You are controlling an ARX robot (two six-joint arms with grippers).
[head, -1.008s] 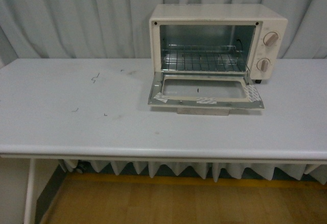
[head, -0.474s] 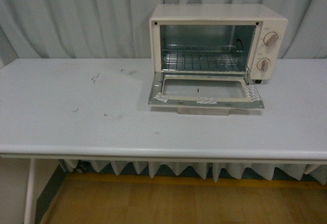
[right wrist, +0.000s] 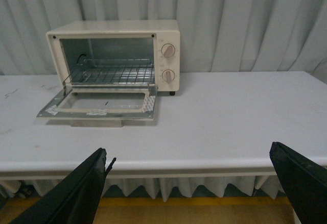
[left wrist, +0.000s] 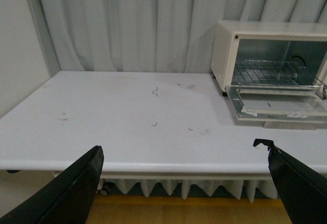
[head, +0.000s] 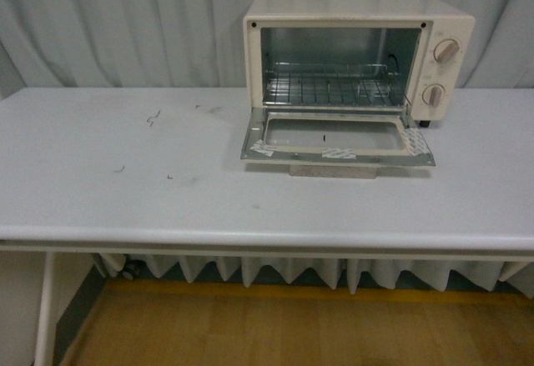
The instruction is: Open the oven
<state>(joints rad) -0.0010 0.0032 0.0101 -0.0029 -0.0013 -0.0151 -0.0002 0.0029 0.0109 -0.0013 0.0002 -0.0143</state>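
Nearest the cameras, both arms hang back off the front edge of the table (head: 167,208), above the wooden floor (head: 275,333). In the left wrist view the left gripper (left wrist: 186,183) has its two black fingers (left wrist: 66,193) spread to the lower corners of the frame, wide apart and holding nothing. The right wrist view shows the same of the right gripper (right wrist: 196,185): fingers (right wrist: 76,193) at the lower left and lower right, fully parted, empty. Neither arm appears in the front view.

Across the white tabletop, in the upper right of the front view, stands the oven (head: 359,16), close to the grey curtain (head: 125,24). Its door (head: 338,138) lies dropped flat towards the table, the handle (head: 332,171) at its front edge, and the wire rack (head: 334,91) inside is plainly visible. Two knobs (head: 445,50) sit on its right panel.

The opening looks complete, so the step in hand seems to be the retreat. Nothing further appears to be needed beyond keeping both arms clear of the lowered door.
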